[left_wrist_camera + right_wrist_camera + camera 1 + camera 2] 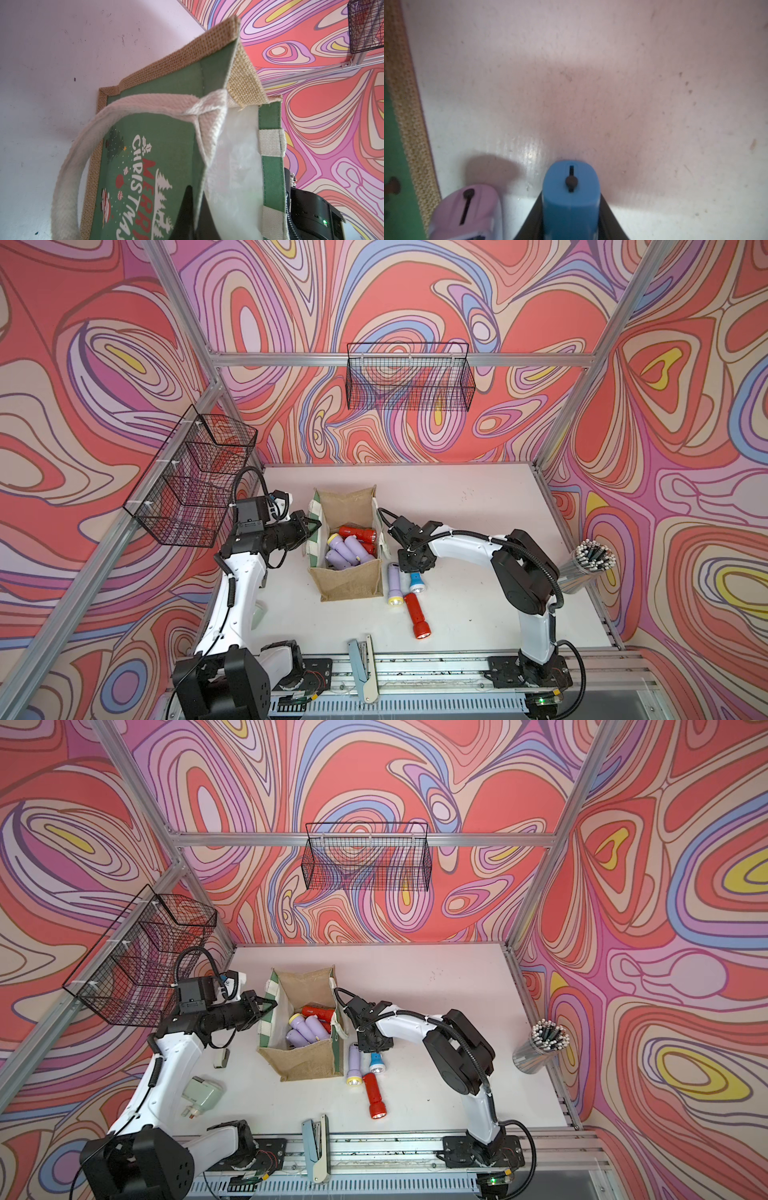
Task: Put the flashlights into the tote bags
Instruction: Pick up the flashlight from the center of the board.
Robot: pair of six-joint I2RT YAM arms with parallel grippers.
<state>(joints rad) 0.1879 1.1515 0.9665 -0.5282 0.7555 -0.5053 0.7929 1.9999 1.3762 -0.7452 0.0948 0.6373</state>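
The right claw (412, 569) is clasping the blue flashlight (414, 578) snugly, best lifting straight up, clear of the lilac flashlight (394, 578) just beside it, while the left claw (313, 526) is pinching a wall of the tote bag (347, 585).

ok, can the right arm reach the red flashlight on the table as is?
Probably, once freed: the right gripper is around the blue flashlight; the red flashlight lies just beside it on open table, nothing between.
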